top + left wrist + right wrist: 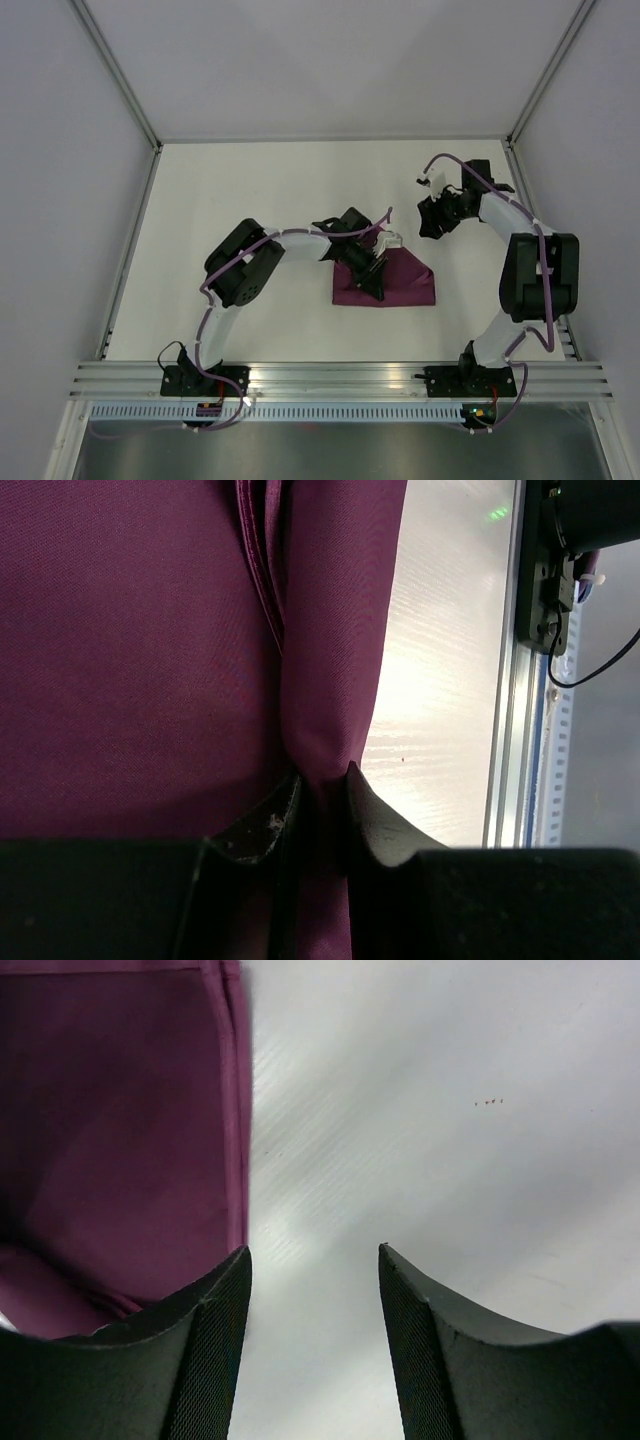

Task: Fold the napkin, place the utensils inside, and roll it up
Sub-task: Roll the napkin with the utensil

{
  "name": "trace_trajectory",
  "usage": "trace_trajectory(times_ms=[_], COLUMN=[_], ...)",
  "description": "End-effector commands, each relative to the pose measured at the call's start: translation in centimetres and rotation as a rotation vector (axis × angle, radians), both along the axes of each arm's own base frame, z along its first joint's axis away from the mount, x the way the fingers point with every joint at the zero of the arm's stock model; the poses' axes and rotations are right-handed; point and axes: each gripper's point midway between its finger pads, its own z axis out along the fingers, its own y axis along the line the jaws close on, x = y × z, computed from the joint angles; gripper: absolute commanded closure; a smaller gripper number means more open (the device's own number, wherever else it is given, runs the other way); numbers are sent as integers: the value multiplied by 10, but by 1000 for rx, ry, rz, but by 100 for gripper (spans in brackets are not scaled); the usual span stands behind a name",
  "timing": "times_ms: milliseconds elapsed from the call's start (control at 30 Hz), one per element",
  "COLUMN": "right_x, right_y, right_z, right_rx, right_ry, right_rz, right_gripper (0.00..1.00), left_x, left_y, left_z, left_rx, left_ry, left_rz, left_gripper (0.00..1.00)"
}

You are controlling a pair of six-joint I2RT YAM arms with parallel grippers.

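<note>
Top external shows one napkin [408, 287], left gripper [374, 280], right gripper [431, 226].

The top camera sits high up at the near side and looks down on the whole white table [280, 190]. It is far away, so the napkin [400, 285] looks small.

The left wrist camera sits just behind the left gripper [322, 780]. It is very close to the napkin, which fills most of its view. The metal rail [505, 680] at the table's near edge runs down its right side.

The right wrist camera looks down past the right gripper [315, 1255] at the table top, close up, with the napkin's edge on its left.

All three views share the napkin and the table.
</note>
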Motion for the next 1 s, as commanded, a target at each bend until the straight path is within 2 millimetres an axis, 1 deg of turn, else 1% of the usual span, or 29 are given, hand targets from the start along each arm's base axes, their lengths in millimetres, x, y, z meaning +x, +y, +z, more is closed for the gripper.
trace_trajectory(times_ms=[0,33,67,100,133,167,267,300,333,367,400,433,467,500,533,567,600,633,667,700,733,767,800,867,900,967], right_x=[-21,-34,-41,-55,-67,-76,-110,-123,-131,-139,-149,-156,-153,-161,-165,-165,-165,-169,-161,-164,-168,-166,-172,-176,-177,-179], right_y=[11,15,18,20,25,26,29,31,33,41,43,52,54,56,66,69,73,84,90,87,94,99,102,105,104,109], right_z=[51,49,61,60,65,65,57,48,48,45,35,35,32,22,23,15,18,17,20,10,6,6,-3,-12,-19,-28], right_rx=[66,81,85,92,96,96,81,81,72,66,65,58,37,28,13,-4,-15,-16,-24,-61,-68,-73,-81,-92,-115,-134], right_ry=[-124,-125,-164,-143,-178,-176,-173,-153,-171,-181,-162,-180,-202,-189,-221,-235,-279,-299,-357,-350,-359,-380,-362,-351,-335,-348], right_rz=[97,127,149,178,258,286,386,415,443,499,512,552,549,554,590,572,577,604,602,587,618,625,644,661,664,687], right_gripper=[40,40,40,40,40,41,41,41,41,40,40,39,39,37,37,37,34,33,31,30,30,30,30,30,30,30], left_x=[-3,-2,-2,-2,-1,-1,-2,-2,-2,-3,-3,-3,-4,-4,-5,-5,-5,-6,-7,-7,-8,-8,-8,-10,-9,-10], left_y=[25,26,25,26,26,25,26,26,26,27,27,25,27,27,27,27,27,27,27,27,28,27,27,28,29,29], left_z=[-49,-53,-53,-52,-56,-56,-58,-58,-58,-61,-61,-61,-65,-66,-67,-68,-69,-69,-70,-70,-70,-71,-71,-72,-72,-72], left_rx=[234,248,254,255,260,261,267,266,265,272,275,273,285,285,290,291,291,289,291,292,292,292,292,297,299,298], left_ry=[57,69,80,96,105,116,148,163,168,184,201,205,221,228,238,245,252,257,264,273,278,281,282,293,295,297], left_rz=[61,64,63,65,66,67,69,68,68,72,72,69,74,72,74,73,73,72,70,74,73,72,73,71,74,71], left_gripper=[98,98,98,98,98,98,98,98,98,98,98,98,98,98,98,98,98,98,98,98,98,98,98,98,98,98])
